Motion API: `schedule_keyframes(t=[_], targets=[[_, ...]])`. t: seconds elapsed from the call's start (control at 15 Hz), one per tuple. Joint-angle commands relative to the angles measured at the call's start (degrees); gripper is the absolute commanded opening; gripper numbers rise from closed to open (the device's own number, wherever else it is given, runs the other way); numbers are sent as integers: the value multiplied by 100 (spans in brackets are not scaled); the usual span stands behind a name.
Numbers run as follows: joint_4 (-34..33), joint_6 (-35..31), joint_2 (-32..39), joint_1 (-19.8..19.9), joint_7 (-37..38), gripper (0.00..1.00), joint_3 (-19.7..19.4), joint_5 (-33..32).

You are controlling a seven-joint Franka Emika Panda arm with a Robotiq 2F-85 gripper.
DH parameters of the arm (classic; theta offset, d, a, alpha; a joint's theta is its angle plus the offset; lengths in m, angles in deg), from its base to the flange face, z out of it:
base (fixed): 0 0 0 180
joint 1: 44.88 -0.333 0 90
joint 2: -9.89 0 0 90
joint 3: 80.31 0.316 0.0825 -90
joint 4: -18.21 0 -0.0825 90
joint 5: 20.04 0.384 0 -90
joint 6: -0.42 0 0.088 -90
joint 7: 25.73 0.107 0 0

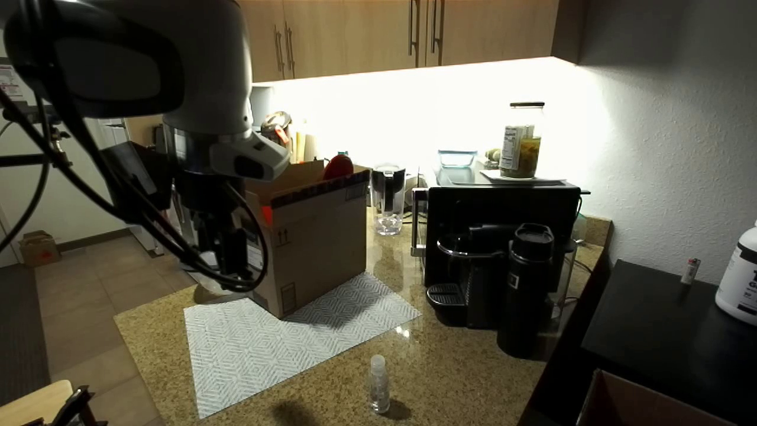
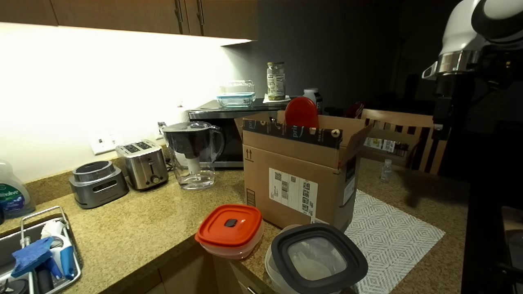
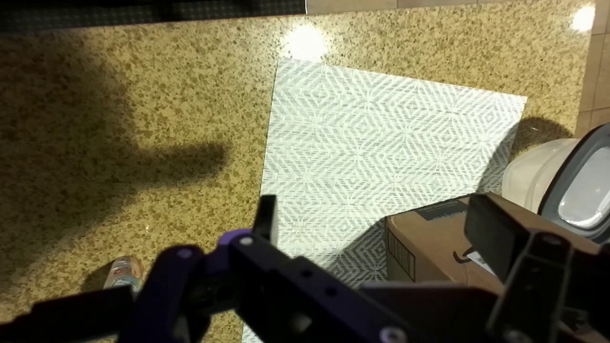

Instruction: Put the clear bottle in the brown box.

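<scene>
The clear bottle [image 1: 379, 387] stands upright on the granite counter, off the patterned mat. It also shows in an exterior view [image 2: 386, 171] and at the lower left of the wrist view [image 3: 124, 274], partly behind my gripper's black parts. The brown box [image 1: 322, 248] stands on the mat with its top flaps up; a round red thing sticks out of it. The box also shows in an exterior view [image 2: 292, 157] and the wrist view [image 3: 429, 252]. My gripper [image 3: 374, 214] is open and empty, held above the counter. In the exterior views it [image 1: 227, 260] looks dark [image 2: 441, 126].
A white patterned mat [image 1: 284, 355] lies under the box. Red-lidded [image 2: 231, 228] and grey-lidded containers [image 2: 318, 257] sit beside the box at the counter edge. A water pitcher [image 2: 196, 155], a black coffee machine [image 1: 473, 284] and an oven with a lidded jar [image 1: 520, 148] stand behind.
</scene>
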Motion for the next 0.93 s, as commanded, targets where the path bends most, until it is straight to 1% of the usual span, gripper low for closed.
schedule_keyframes(t=[0.0,0.13,0.33,0.6,0.87], targets=[[-38,-38,137,181,-47,100,166,81],[-114,-245,343,204,-58,100,192,37],[-233,-893,754,229,-82,100,259,-82],[-593,-1647,1571,278,19,100,296,-224],[-1150,-2084,2499,407,127,100,297,-301]])
